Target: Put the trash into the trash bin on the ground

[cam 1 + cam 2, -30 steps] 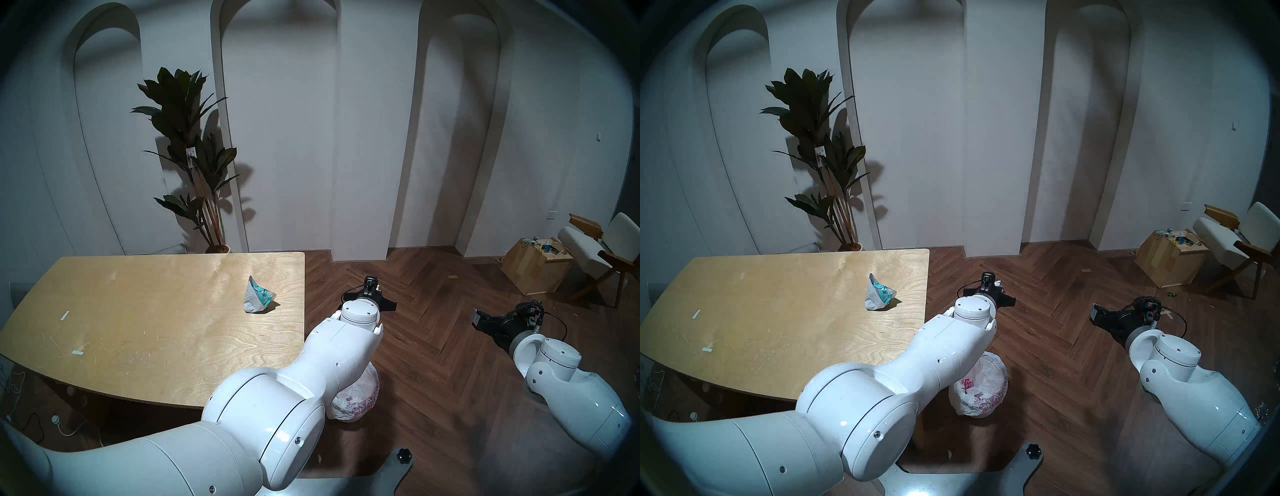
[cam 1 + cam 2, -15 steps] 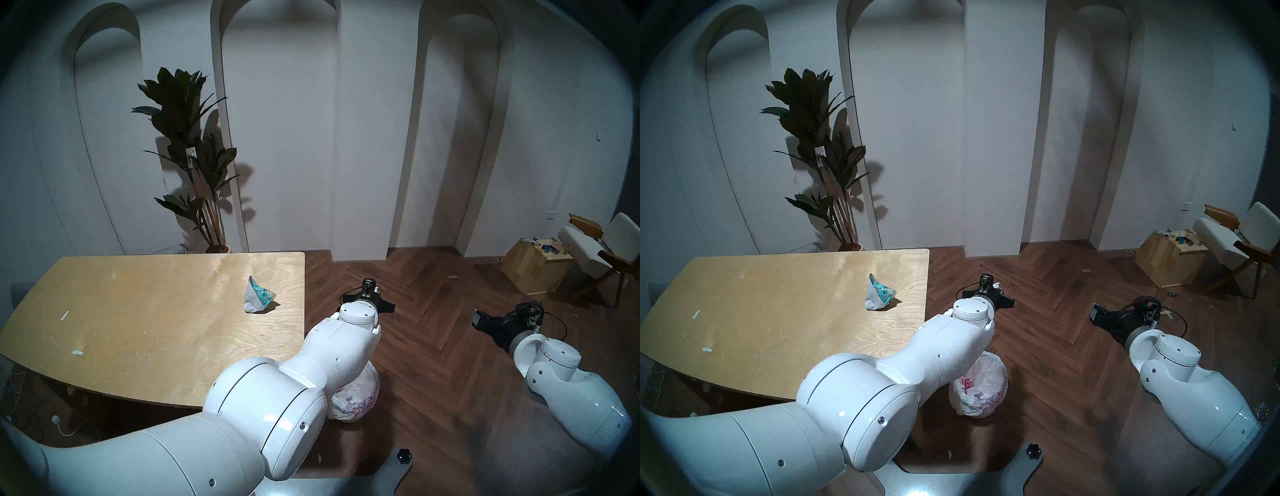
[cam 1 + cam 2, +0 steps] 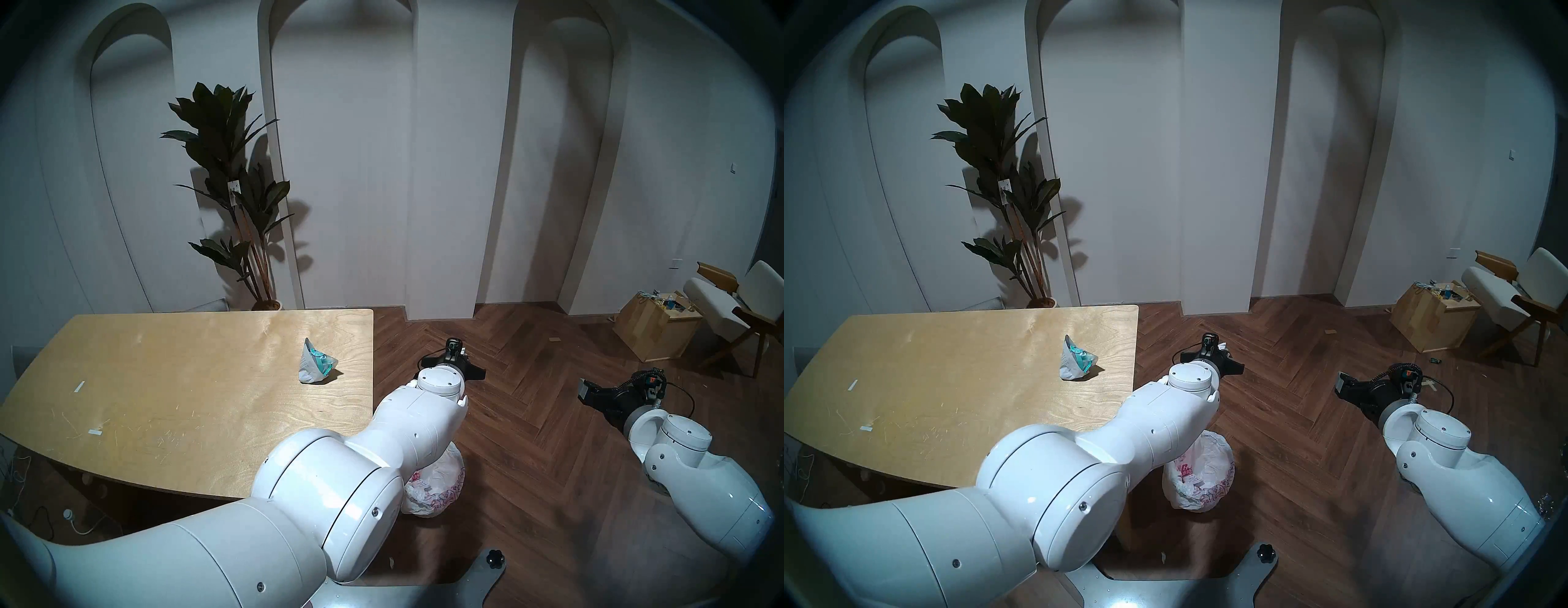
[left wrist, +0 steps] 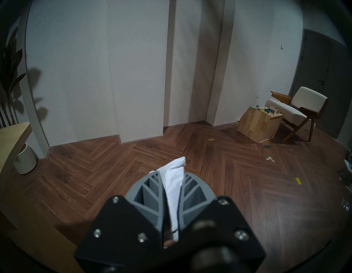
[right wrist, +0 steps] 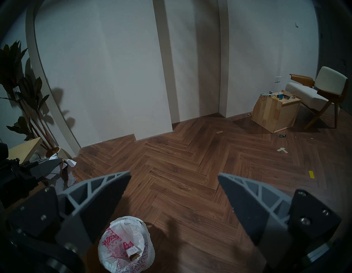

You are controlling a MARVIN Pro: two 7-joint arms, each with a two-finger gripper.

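Note:
My left gripper (image 4: 172, 174) is shut on a piece of white crumpled paper (image 4: 174, 183), which sticks out past the fingertips. It hangs over the floor just beyond the table's right edge (image 3: 456, 349); the right wrist view shows it from the side (image 5: 47, 167). A crumpled wrapper with teal print (image 3: 316, 363) lies on the wooden table (image 3: 169, 403) near that edge. The trash bin (image 3: 437, 488), lined with a white bag printed in red-pink, stands on the floor under my left forearm. A small cardboard box (image 5: 133, 252) lies inside it. My right gripper (image 5: 174, 175) is open and empty, above and right of the bin.
Two small white tape strips (image 3: 79, 386) lie on the table's left part. A potted plant (image 3: 237, 191) stands behind the table. A wooden cube box (image 3: 653, 331) and a chair (image 3: 729, 305) stand at the far right. The robot's base plate (image 3: 466, 590) lies in front.
My left arm's elbow has shifted slightly right and up. The left gripper, still shut on the paper, stays almost where it was. The right arm has not moved.

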